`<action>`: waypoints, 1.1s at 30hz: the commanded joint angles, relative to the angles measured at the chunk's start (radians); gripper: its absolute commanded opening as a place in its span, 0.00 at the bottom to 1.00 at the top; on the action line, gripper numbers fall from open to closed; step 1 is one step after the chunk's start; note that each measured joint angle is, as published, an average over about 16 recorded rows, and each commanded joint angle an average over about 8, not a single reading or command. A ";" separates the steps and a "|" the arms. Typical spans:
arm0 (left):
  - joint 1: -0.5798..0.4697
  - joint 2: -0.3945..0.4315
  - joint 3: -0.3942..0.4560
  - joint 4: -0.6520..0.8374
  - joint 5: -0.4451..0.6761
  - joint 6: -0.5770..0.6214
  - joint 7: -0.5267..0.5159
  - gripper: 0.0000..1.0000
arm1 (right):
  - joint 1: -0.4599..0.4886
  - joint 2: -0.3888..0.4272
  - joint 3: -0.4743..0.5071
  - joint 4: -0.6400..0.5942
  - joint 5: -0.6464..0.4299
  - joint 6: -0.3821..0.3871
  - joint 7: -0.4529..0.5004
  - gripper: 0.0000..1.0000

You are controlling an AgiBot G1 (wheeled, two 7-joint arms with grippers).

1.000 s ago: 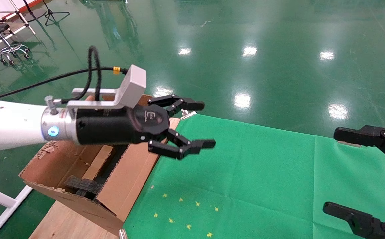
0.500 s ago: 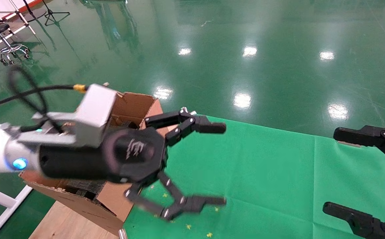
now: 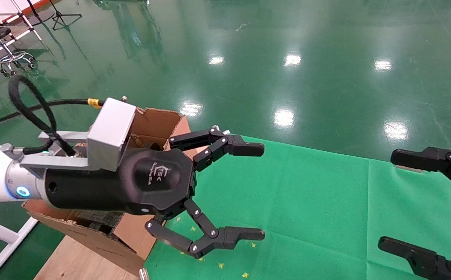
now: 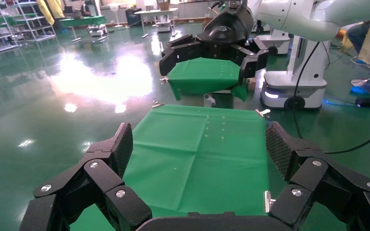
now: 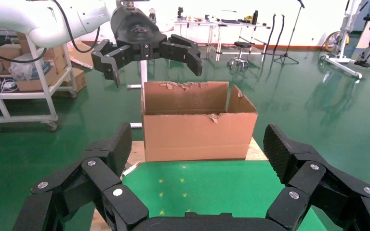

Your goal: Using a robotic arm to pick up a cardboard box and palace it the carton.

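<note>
Head view: left tool (image 3: pixel 254 190) hangs over the green cloth (image 3: pixel 307 202) just beside the carton (image 3: pixel 147 221), fingers spread wide, holding nothing. Carton stands at the tabletop's left edge, flaps upright, black foam (image 3: pixel 93 221) inside. Cardboard box cannot be made out in any view. Right tool (image 3: pixel 394 200) sits at the cloth's right side, also spread and empty.

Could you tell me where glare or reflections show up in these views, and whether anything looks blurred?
Head view: bright lamp reflections dot the glossy green floor; the left gripper is sharp. Left wrist view: a broad white glare patch lies on the floor beyond the green cloth. Right wrist view: lighting is even, the carton is crisp, with faint sheen on the floor.
</note>
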 commanded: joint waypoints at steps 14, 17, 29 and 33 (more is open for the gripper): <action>-0.010 0.002 0.009 0.012 0.012 -0.006 -0.003 1.00 | 0.000 0.000 0.000 0.000 0.000 0.000 0.000 1.00; -0.011 0.002 0.010 0.013 0.013 -0.007 -0.003 1.00 | 0.000 0.000 0.000 0.000 0.000 0.000 0.000 1.00; -0.013 0.003 0.011 0.015 0.016 -0.008 -0.004 1.00 | 0.000 0.000 0.000 0.000 0.000 0.000 0.000 1.00; -0.013 0.003 0.012 0.015 0.016 -0.008 -0.004 1.00 | 0.000 0.000 0.000 0.000 0.000 0.000 0.000 1.00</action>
